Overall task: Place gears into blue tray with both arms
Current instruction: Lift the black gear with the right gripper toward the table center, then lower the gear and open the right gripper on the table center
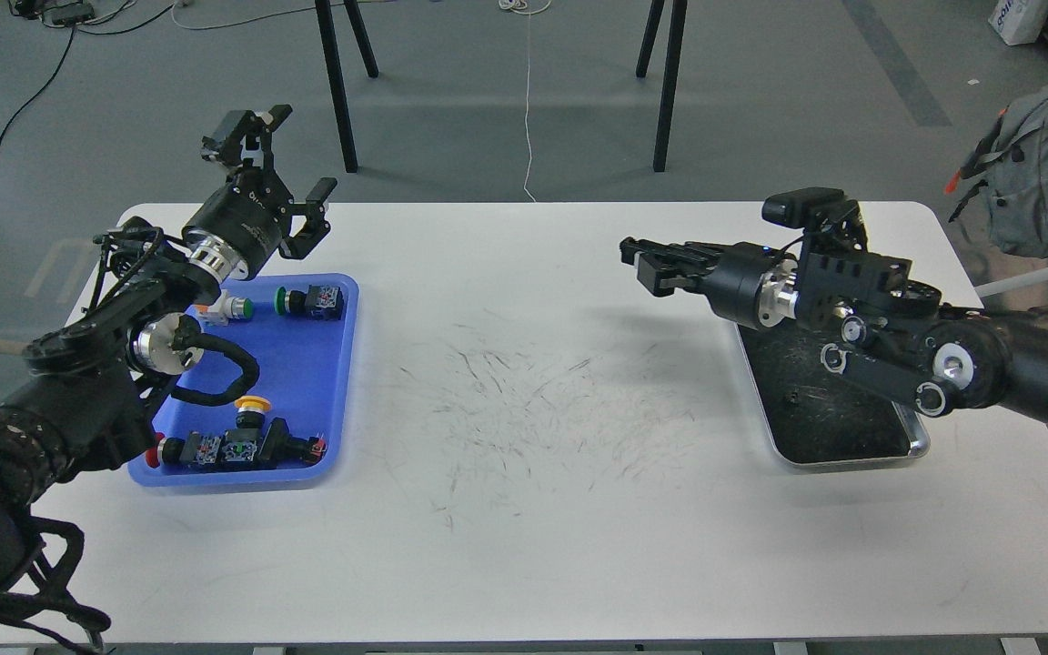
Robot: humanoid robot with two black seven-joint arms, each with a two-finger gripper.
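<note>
While both arms hover above the table, no gear is in hand — neither can be made out for sure.
Left gripper [292, 177], jaws spread and empty, hangs at twelve o'clock of the blue tray [306, 364]; right gripper [638, 264] looks closed — I cannot tell. Swing the right gripper over the open table quickly.

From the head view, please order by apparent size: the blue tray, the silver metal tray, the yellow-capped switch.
1. Blue tray, largest.
2. Silver metal tray, partly hidden by the right arm, so its second place is unsure.
3. Yellow-capped switch, clearly smallest.
</note>
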